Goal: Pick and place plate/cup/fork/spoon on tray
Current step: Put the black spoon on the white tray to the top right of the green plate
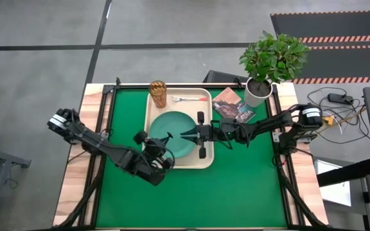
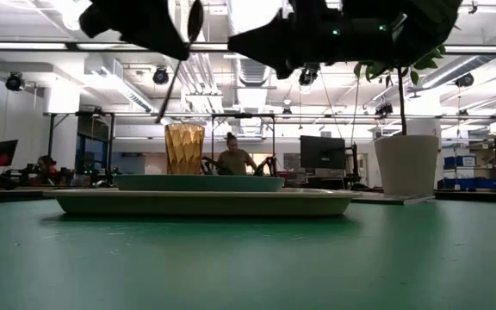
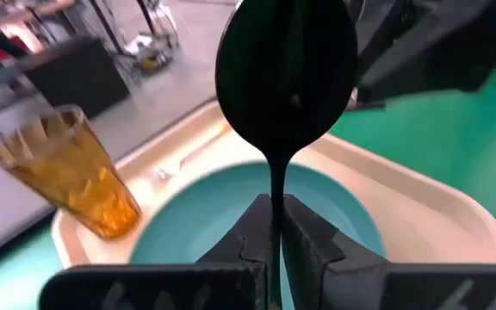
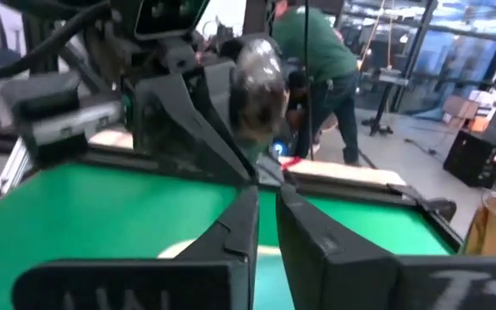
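The cream tray point(image 1: 204, 160) lies mid-table with the teal plate point(image 1: 172, 125) on it. The amber cup point(image 1: 157, 94) stands in the tray's far left corner, and the pale fork point(image 1: 186, 99) lies along its far rim. My left gripper point(image 1: 164, 142) is above the plate's near side, shut on the dark spoon point(image 3: 287, 77), whose bowl points away from the fingers. My right gripper point(image 1: 184, 134) is over the plate from the right, fingers nearly together and empty, its tips point(image 4: 268, 194) just short of the spoon's bowl point(image 4: 261, 77). My left gripper pinches the spoon's thin handle point(image 3: 276, 185) between its two fingertips, a short way below the bowl. The fingers lie across the handle and slant toward the table's far side. The spoon is lifted clear above the plate, its bowl up above the fingers.
A white pot with a green plant point(image 1: 262, 86) stands at the far right corner, beside a dark booklet point(image 1: 233, 106) on the green mat. Wooden table borders frame the mat. A person point(image 4: 317, 60) stands in the room beyond the table.
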Tool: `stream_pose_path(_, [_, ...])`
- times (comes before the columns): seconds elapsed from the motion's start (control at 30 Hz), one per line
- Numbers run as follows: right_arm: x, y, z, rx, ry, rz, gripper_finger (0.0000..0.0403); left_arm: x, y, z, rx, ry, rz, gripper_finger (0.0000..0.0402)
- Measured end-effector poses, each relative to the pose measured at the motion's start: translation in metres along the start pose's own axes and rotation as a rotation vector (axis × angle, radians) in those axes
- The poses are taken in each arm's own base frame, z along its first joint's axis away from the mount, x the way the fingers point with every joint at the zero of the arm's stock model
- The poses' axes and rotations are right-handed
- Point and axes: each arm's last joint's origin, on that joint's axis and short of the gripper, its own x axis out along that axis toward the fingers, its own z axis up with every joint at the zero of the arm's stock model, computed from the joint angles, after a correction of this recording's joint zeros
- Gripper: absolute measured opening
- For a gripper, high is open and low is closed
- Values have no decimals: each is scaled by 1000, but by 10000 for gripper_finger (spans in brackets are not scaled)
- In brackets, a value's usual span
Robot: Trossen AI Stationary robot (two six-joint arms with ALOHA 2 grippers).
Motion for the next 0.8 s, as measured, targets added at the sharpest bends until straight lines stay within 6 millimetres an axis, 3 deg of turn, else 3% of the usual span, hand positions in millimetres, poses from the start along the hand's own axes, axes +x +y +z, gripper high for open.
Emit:
stream_pose_path(0.23, [12, -2, 10, 16, -32, -9, 112, 13, 0, 10, 6, -28, 23, 0])
stream_pose_path(0.47, [16, -7, 16, 16, -39, -140, 193, 18, 3, 14, -66, -87, 86, 0])
stream_pose_path(0.8, [26, -9, 28, -44, -71, -152, 205, 29, 7, 17, -89, -81, 116, 0])
